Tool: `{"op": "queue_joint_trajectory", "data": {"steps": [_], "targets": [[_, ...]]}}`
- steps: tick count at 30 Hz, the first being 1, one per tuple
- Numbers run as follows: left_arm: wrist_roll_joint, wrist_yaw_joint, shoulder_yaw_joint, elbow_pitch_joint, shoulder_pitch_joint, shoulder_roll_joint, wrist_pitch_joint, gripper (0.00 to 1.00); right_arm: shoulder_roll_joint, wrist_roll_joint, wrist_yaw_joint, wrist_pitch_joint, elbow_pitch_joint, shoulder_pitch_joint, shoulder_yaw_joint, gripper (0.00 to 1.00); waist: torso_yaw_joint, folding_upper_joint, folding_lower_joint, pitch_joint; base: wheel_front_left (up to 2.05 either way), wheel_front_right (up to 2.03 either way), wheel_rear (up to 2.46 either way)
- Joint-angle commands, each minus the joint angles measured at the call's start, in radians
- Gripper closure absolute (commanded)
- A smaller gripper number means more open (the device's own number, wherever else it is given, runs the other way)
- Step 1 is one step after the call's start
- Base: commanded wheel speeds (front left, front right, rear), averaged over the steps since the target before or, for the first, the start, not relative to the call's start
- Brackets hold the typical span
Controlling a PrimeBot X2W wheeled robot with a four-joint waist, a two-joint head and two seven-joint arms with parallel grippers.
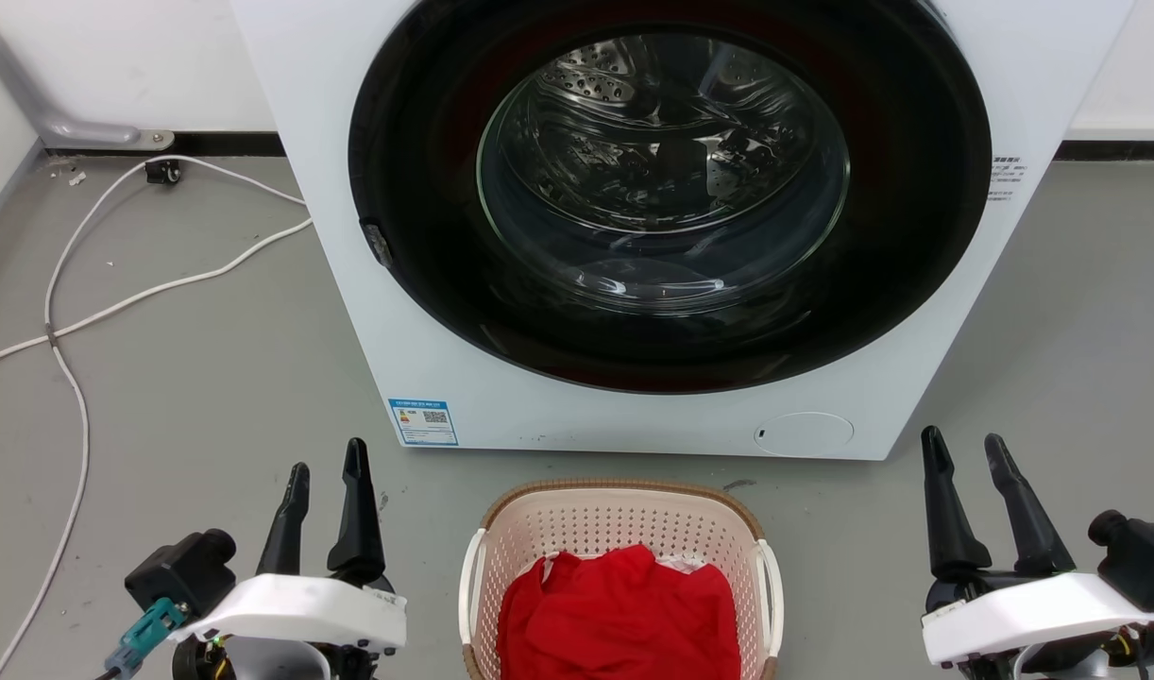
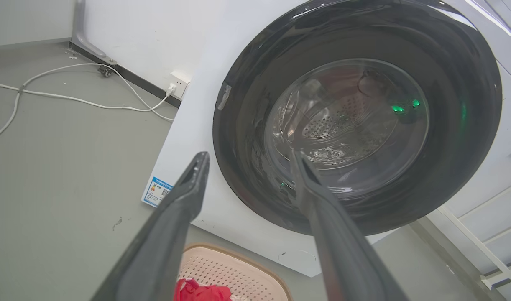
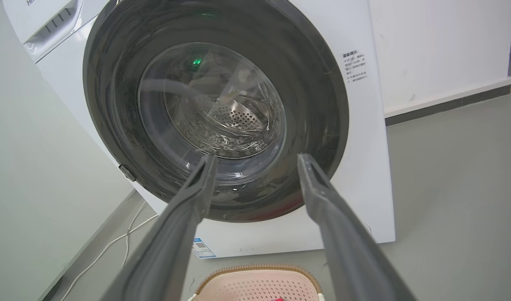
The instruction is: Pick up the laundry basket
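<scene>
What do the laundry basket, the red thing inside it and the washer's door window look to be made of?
Laundry basket: likely moulded plastic, matte cream-pink, with regular holes; its brown rim looks woven but may be moulded too.
Red item: soft fabric, judging by its folds.
Door window: clear, glossy glass or plastic; it reflects light and shows the drum behind.

Basket (image 1: 624, 518): cream-pink, perforated in rows of small holes; rim (image 1: 624, 485) brown, woven-look; handles (image 1: 466, 586) white; cloth (image 1: 619, 614): plain red; washer (image 1: 331, 283): white, black door ring (image 1: 426, 246), blue label (image 1: 423, 421); drum (image 1: 596, 85): silver, dotted with holes; floor (image 1: 190, 397): grey; cable (image 1: 199, 276): white; left gripper (image 1: 327, 456), right gripper (image 1: 962, 436): black fingers, white casings.
</scene>
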Motion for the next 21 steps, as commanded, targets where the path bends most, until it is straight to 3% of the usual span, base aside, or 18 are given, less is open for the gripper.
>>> {"op": "queue_joint_trajectory", "data": {"steps": [1, 21], "targets": [[0.031, 0.007, -0.003, -0.017, 0.002, 0.002, -0.012, 0.0, -0.002, -0.037, 0.0, -0.01, -0.019, 0.003, 0.003, 0.0, 0.0, 0.0, 0.0, 0.0, 0.0, 0.0, 0.0], [0.222, 0.035, -0.024, -0.026, 0.024, 0.002, -0.06, 0.0, -0.001, -0.26, 0.0, -0.06, -0.03, 0.033, 0.031, 0.0, -0.001, 0.0, 0.0, 0.003, 0.0, 0.0, 0.0]]}}
